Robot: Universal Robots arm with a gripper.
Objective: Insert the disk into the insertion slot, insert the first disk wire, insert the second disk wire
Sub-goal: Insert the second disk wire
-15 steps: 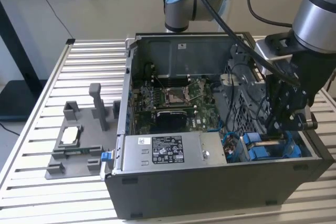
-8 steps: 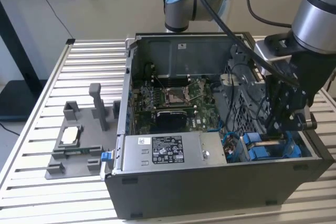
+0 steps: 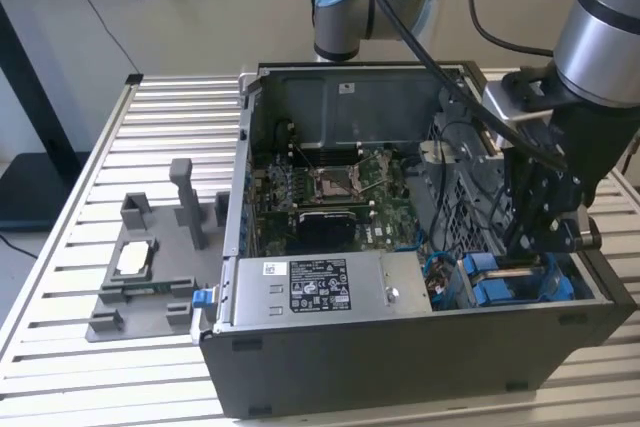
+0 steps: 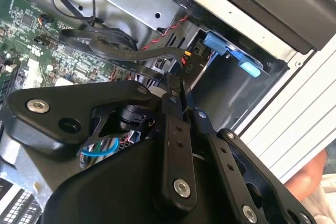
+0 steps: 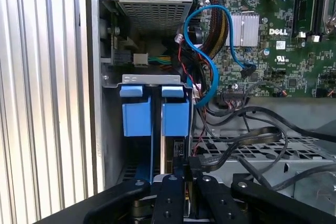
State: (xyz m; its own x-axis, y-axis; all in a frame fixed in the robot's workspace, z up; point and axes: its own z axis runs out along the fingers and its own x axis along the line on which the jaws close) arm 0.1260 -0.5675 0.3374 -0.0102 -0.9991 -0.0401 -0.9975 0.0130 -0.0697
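Hovering over the insertion slot (image 5: 111,129), the gripper (image 5: 185,167) looks pinched shut on a disk wire (image 5: 207,161) plug. The disk (image 5: 175,121) sits seated there, blue frame outward. Wire probably limp, plug stiff; hold the plug body.

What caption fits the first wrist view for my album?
Gripper at the insertion slot with blue tabs, black cables alongside.

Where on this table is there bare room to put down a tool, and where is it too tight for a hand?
Bare slats of the table lie beyond the grey fixture, beside the computer case. A narrower strip runs in front of the fixture. Tight: the case corner around the pincer, packed with cables and blue frames.
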